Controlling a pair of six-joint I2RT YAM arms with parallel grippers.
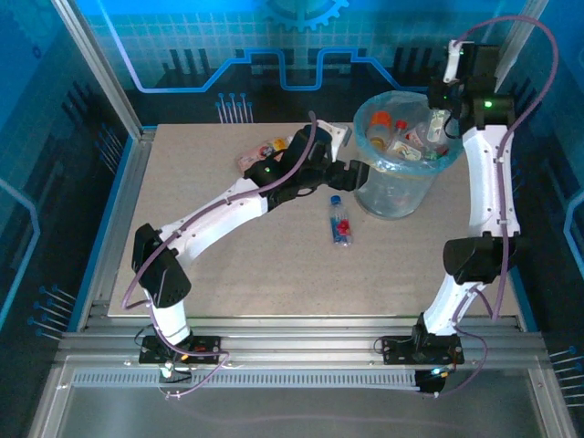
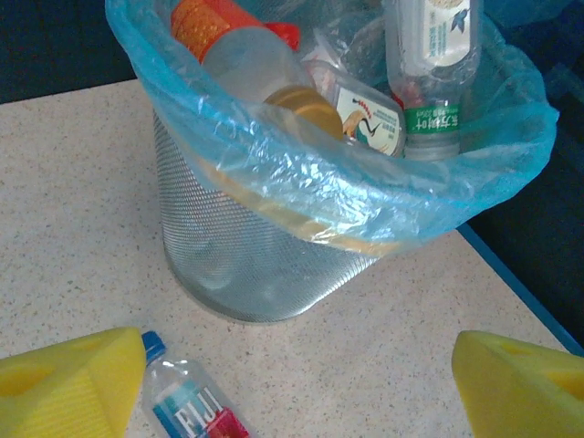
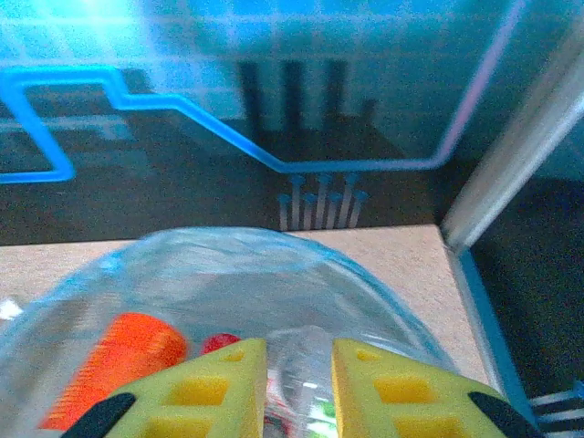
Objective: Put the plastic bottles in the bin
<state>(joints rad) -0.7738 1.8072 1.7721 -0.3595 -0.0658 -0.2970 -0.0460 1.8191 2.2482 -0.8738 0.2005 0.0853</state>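
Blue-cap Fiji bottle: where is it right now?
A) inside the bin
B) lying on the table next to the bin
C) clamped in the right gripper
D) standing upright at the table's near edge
B: the Fiji bottle lies on its side on the table, just in front of the base of the bin.
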